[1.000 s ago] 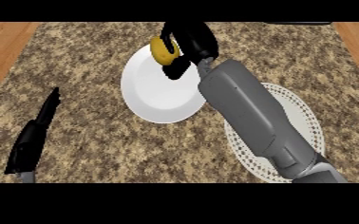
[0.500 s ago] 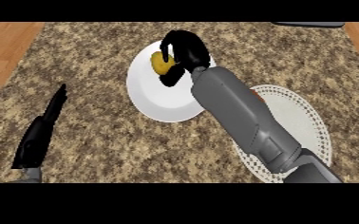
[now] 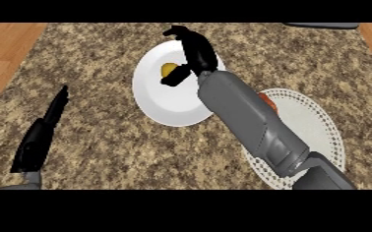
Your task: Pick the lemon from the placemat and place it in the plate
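Fingers [image 3: 190,38] of the right hand [image 3: 195,54] look released above the lemon [image 3: 169,70], which lies on the plate [image 3: 163,105] beside the thumb; release seems done, so withdrawal upward comes next.

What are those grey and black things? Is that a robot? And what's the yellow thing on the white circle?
Yes, it's a robot, seen from its own head looking down at a speckled counter. The grey tubes are its arms, the black parts its hands. The right hand hangs over a white plate, fingers relaxed beside the yellow lemon lying on it. The left hand rests open at the left edge. The lacy white placemat sits partly under the right arm, with something red on it.
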### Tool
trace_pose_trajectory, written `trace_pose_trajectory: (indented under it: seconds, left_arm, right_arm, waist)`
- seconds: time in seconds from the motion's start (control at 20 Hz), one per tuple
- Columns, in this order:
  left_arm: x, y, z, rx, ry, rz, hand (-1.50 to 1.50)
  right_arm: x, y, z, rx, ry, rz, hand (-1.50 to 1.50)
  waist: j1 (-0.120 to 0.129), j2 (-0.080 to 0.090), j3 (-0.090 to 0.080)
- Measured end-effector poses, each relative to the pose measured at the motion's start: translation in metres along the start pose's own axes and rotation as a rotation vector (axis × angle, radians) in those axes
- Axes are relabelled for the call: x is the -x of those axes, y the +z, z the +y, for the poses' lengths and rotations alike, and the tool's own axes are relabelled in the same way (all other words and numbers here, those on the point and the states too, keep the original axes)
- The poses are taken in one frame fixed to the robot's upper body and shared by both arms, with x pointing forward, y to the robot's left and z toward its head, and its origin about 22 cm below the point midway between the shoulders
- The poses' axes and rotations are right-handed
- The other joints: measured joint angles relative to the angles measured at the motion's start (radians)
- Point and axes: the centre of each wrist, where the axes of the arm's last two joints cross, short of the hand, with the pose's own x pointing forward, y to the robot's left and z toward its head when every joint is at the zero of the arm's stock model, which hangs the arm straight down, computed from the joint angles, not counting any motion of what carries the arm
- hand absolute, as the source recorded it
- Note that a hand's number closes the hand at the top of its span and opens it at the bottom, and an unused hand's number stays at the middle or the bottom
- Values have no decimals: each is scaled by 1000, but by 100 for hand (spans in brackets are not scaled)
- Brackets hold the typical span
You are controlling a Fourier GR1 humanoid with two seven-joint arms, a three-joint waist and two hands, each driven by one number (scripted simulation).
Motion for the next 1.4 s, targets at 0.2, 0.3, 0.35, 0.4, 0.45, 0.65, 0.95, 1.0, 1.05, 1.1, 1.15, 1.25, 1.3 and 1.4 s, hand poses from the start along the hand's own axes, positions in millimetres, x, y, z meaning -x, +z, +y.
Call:
trace_pose_trajectory:
  seconds: [0.2, 0.3, 0.35, 0.4, 0.45, 0.65, 0.95, 1.0, 1.05, 1.1, 1.15, 1.25, 1.3, 1.4]
  left_arm:
    - [1, 3, 2, -6, -1, 8, 0]
    - [3, 7, -1, -15, -1, 14, 0]
    - [3, 8, 1, -20, -1, 13, 0]
    - [1, 7, 4, -26, -3, 15, 0]
    - [1, 7, 5, -32, -1, 17, 0]
    - [5, 13, 8, -43, 0, 22, 0]
    - [12, 13, 10, -50, 2, 32, 0]
    - [13, 17, 12, -49, 3, 35, 0]
    - [13, 16, 10, -49, 5, 35, 0]
    - [9, 15, 10, -45, 7, 36, 0]
    - [11, 17, 8, -46, 4, 39, 0]
    - [10, 17, 5, -47, -2, 30, 0]
    - [10, 17, 7, -47, -6, 28, 0]
    - [9, 20, 5, -44, -3, 32, 0]
  right_arm:
    - [-5, -3, -8, 123, -131, -9, -150]
    - [0, -5, -12, 177, -187, 6, -150]
    - [4, -7, -18, 198, -208, 16, -150]
    - [10, -7, -20, 220, -234, 24, -150]
    - [14, -9, -27, 238, -266, 32, -150]
    - [48, -6, -52, 289, -411, 19, -150]
    - [110, 8, -95, 323, -500, -51, -150]
    - [120, 11, -102, 325, -505, -64, -150]
    - [130, 14, -108, 324, -506, -75, -150]
    - [139, 17, -115, 324, -499, -87, -150]
    - [147, 20, -121, 319, -492, -95, -150]
    - [165, 26, -132, 320, -480, -105, -150]
    - [173, 29, -140, 321, -476, -107, -150]
    - [185, 35, -147, 314, -474, -107, -150]
  waist:
    - [-12, -4, 0]
    - [-24, -7, 0]
    - [-29, -7, 0]
    - [-34, -8, 0]
    - [-38, -8, 1]
    - [-52, -10, 1]
    - [-62, -12, 1]
    - [-61, -12, 1]
    - [-61, -12, 1]
    - [-61, -12, 1]
    - [-62, -13, 1]
    - [-60, -12, 1]
    - [-58, -12, 1]
    - [-59, -13, 1]
